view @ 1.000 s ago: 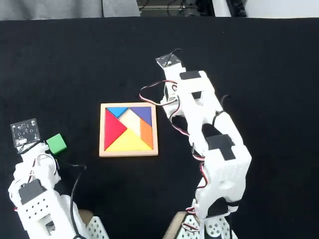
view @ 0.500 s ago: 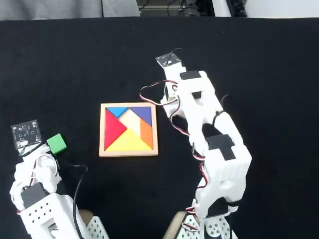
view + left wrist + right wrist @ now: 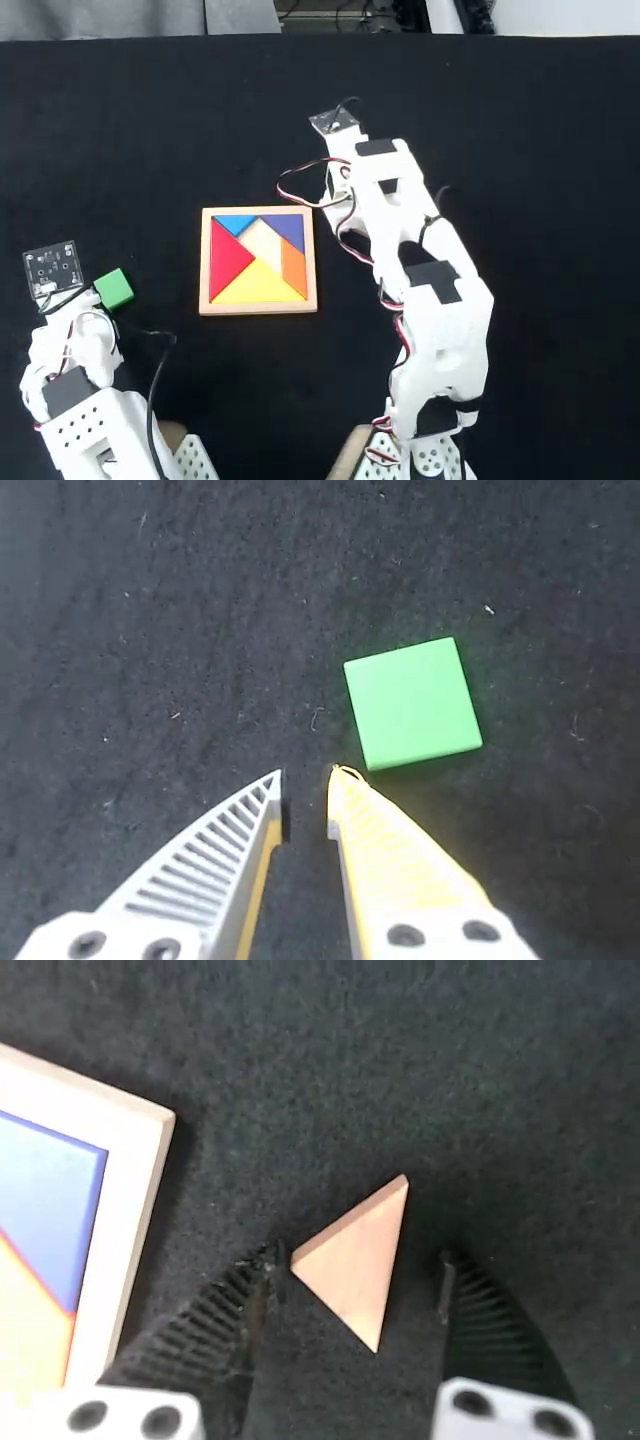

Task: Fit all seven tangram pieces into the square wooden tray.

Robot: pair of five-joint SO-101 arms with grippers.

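At the left end effector (image 3: 305, 798): almost pressed together, just a narrow slit between the tips, nothing pinched. Poised low over the black surface (image 3: 150, 630). Just beside the yellow fingertip (image 3: 350, 800), the green square (image 3: 412, 703), flat on the cloth and outside the slit; touching or not, impossible to tell.

At the right end effector (image 3: 352, 1272): spread wide, straddling the pale wooden triangle (image 3: 355, 1260) without clamping it. One black fingertip (image 3: 250, 1290) just beside a corner of the triangle, the other a little apart from the opposite side. Triangle flat on the surface, near an outer corner of the square wooden tray (image 3: 135, 1175), not inside it. Within that corner, a violet-blue triangle (image 3: 45, 1195) set against the rim.

From above, nearest first: left arm (image 3: 75, 400) at the near left edge, with the green square just ahead of it and well apart from the tray. Right arm (image 3: 440, 300) stretched along the tray's right side, bent down just past the far right corner.

In the tray, near to far: yellow triangle (image 3: 258, 287), red triangle (image 3: 228, 260), orange parallelogram (image 3: 294, 268), then the violet-blue triangle and a light blue triangle (image 3: 235, 223) along the far rim, all lying flush. Among them, a pale patch (image 3: 262, 240); bare floor or another piece, not clear.
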